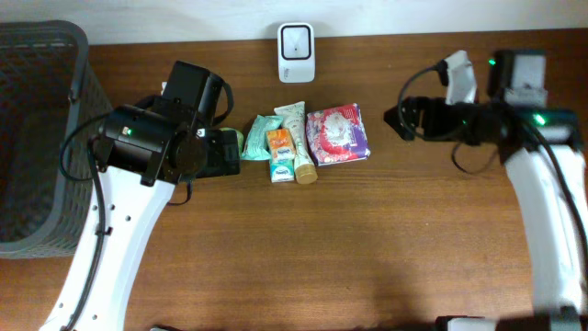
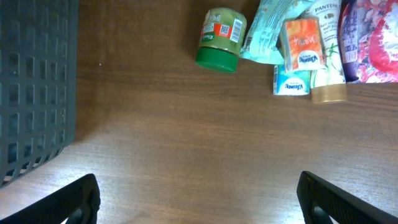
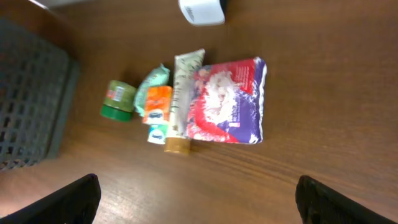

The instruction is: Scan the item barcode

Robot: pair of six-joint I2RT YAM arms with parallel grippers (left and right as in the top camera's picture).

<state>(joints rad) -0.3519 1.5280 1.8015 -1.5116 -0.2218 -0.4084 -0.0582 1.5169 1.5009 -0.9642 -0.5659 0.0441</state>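
A group of items lies at the table's back centre: a green jar (image 2: 221, 37) on its side with a white barcode patch on its label, a teal packet (image 1: 265, 136), an orange tissue pack (image 1: 280, 147), a cream tube (image 1: 296, 138) and a purple-and-red packet (image 1: 337, 134). Behind them stands a white scanner (image 1: 296, 52). My left gripper (image 1: 230, 153) is just left of the group, open and empty (image 2: 199, 202). Over bare wood to the right of the group, my right gripper (image 1: 401, 119) is also open and empty (image 3: 199, 199).
A dark mesh basket (image 1: 41, 138) fills the table's left side, close to my left arm. The wall runs along the table's far edge behind the scanner. Bare wood lies in front of the items.
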